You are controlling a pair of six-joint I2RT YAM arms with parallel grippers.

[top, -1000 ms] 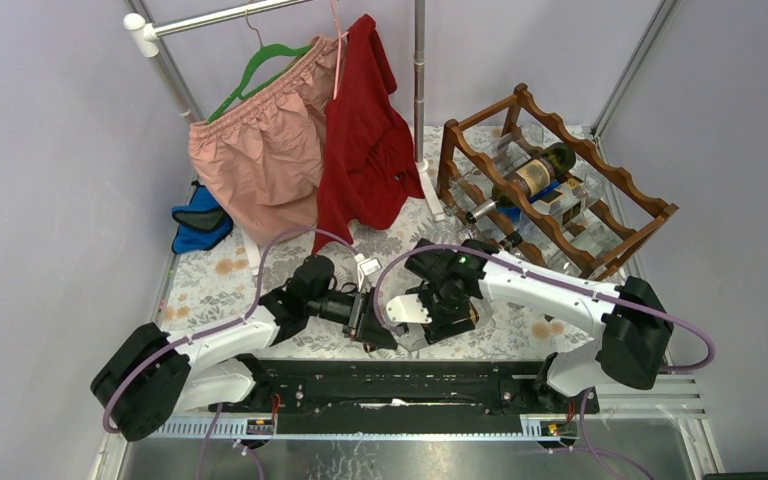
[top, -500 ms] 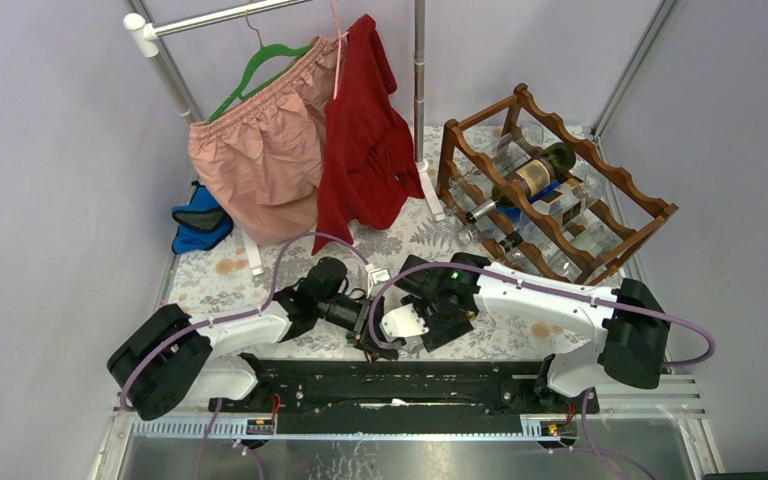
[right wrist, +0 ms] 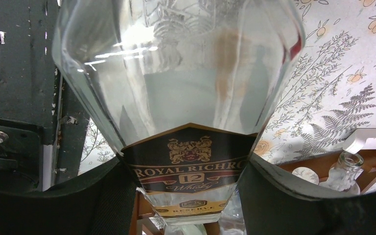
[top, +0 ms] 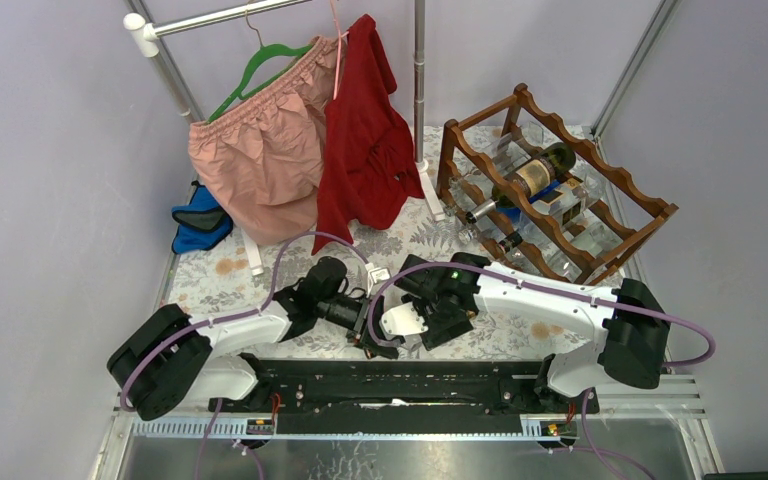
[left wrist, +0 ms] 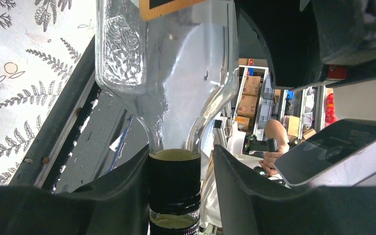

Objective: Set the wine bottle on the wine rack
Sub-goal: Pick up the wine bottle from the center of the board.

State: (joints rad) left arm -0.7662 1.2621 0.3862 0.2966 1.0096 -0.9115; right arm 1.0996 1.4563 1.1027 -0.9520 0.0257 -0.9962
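The wine bottle [right wrist: 176,83] is clear glass with a black cap and a dark whisky label. It lies between the two grippers at the near centre of the table [top: 220,280], well apart from the wine rack [top: 445,160] at the far right. It hangs clear of the cloth.

The left gripper [left wrist: 181,196] is still closing on the capped neck. The right gripper [right wrist: 188,196] is clamped across the body at the label. The right arm therefore bears the load.

Judged step: forming a two-handed hold, before the carry to the rack.

1. Confirm the body grip first. Glass is smooth, and the label band probably offers the better friction.
2. Release the neck only when the right gripper carries the bottle alone without sag. The right arm is nearer the rack.
3. Open the left jaws fully and withdraw along the neck axis, to avoid knocking the cap.
4. Carry the bottle level, above the scalloped rails.
5. Select a vacant cradle. A dark bottle [top: 535,175] occupies the upper tier; other cradles are hard to read.
6. Lower until both rails support the glass, then open.
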